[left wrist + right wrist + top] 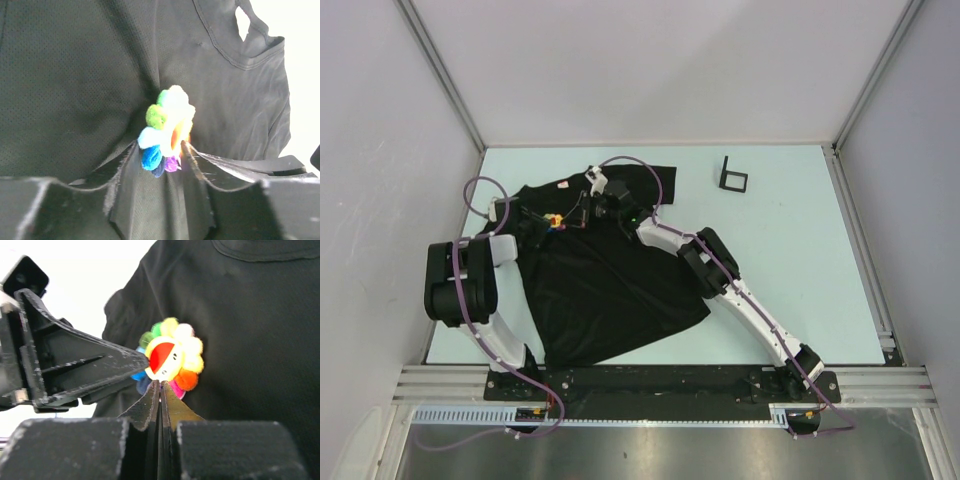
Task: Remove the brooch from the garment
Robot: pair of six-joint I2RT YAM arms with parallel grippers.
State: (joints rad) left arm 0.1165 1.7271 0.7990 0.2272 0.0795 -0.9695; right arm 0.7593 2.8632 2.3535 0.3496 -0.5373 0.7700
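Brooch [167, 127] sits on garment [75, 75] just below collar [260, 254]. Left gripper [160, 150] pinches brooch; right gripper [160, 387] pressed together slightly farther from collar (fabric catch unclear). Anchor garment, ease brooch off slowly.

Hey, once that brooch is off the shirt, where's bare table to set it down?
Widest bare table lies right of the right arm, between the black frame and the near rail. A smaller wedge sits between the garment hem and that arm. Crowded: the chest, where the left gripper and right gripper meet at the brooch.
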